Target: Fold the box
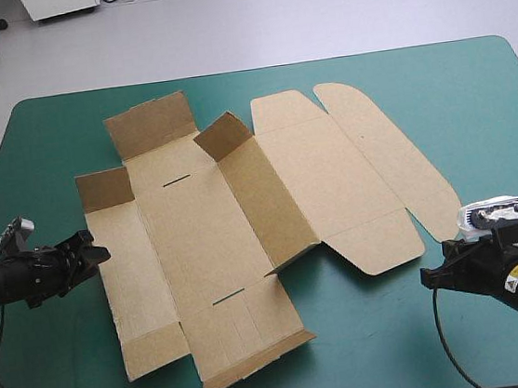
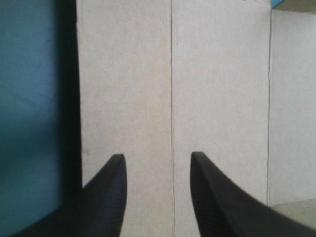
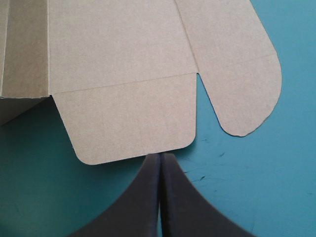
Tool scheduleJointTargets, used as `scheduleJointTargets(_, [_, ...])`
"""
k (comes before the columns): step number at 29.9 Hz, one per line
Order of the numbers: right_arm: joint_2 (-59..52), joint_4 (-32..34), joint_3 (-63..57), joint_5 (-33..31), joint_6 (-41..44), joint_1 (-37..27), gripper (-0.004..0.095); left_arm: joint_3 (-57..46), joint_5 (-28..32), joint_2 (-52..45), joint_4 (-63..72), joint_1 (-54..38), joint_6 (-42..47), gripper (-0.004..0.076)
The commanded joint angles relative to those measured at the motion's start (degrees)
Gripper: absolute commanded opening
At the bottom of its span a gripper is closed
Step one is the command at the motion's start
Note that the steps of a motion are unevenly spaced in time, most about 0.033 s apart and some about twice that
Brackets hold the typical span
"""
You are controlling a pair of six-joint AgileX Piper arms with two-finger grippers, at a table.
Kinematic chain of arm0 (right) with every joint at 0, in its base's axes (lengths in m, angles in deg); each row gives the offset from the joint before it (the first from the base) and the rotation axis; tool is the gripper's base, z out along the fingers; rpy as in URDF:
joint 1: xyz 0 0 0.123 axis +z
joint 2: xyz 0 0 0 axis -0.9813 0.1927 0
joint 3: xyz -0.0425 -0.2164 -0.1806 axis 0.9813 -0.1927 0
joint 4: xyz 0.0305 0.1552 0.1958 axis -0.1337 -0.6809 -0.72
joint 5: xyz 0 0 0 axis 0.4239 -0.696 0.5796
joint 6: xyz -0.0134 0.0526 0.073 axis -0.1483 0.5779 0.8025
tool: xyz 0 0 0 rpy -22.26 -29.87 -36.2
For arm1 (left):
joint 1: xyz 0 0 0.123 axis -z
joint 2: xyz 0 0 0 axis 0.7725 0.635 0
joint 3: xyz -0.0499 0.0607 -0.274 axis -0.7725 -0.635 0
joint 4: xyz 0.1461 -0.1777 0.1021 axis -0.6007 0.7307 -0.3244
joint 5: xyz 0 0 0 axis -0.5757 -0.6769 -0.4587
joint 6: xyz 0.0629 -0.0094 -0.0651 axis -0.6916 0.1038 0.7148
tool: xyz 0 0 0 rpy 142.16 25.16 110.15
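The box (image 1: 244, 224) lies opened out across the middle of the tabletop (image 1: 398, 103). It is mostly flat, with short flaps at its 11 and 12 o'clock corners and one long inner wall tipped partway up. My left pincer (image 1: 93, 255) stands apart at the box's 9 o'clock edge, its fingers (image 2: 106, 197) over the long side panel beside a crease. My right pincer (image 3: 161, 157) is pressed together, its tip just short of the rounded flap (image 3: 128, 118) at 4 o'clock. I judge the board light, stiff and a little slick. It should bend only at its creases and may slide if shoved. I would take each panel by its free edge.
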Motion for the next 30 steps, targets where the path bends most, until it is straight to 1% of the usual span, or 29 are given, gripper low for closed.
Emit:
scheduleJointTargets(1, [0.1, 0.7, 1.9, 2.6, -0.5, -0.4, -0.0034, -0.2, -1.0, -1.4, 4.3, -0.5, -1.3, 0.0279])
scheduleJointTargets(3, [0.1, 1.0, 1.9, 2.3, -0.5, -0.4, -0.0034, -1.1, -1.0, -1.4, 3.7, -0.5, -1.4, 0.0279])
scheduleJointTargets(7, [0.1, 1.0, 1.9, 2.3, -0.5, -0.4, -0.0034, -2.2, 1.7, -1.4, 1.4, -1.2, -1.4, 0.0279])
scheduleJointTargets(13, [0.1, 1.0, 1.9, 2.3, -0.5, -0.4, -0.0034, -2.2, 1.5, -0.4, -0.1, -1.7, -1.6, 0.0281])
scheduleJointTargets(15, [0.1, 1.0, 1.9, 2.3, -0.5, -0.4, -0.0034, -2.2, 1.5, -0.4, -0.1, -1.7, -2.0, 0.0300])
scheduleJointTargets(19, [0.1, 1.0, 1.9, 2.3, -0.5, -0.4, -0.0034, -2.2, 1.4, -0.3, -1.1, -1.6, -2.6, 0.0392])
scheduleJointTargets(21, [0.1, 1.0, 1.9, 2.3, -0.5, -0.4, -0.0034, -2.2, 1.4, -0.3, -1.1, -1.6, -2.6, 0.0419])
scheduleJointTargets(24, [0.1, 1.0, 1.9, 2.3, -0.5, -0.4, -0.0034, -2.2, 1.5, -0.1, -1.2, -1.6, -2.6, 0.0423])
scheduleJointTargets(30, [0.1, 1.0, 1.9, 1.9, -0.5, -0.4, -0.0034, -2.2, 0.5, 3.5, -0.7, -1.6, -2.8, 0.0422])
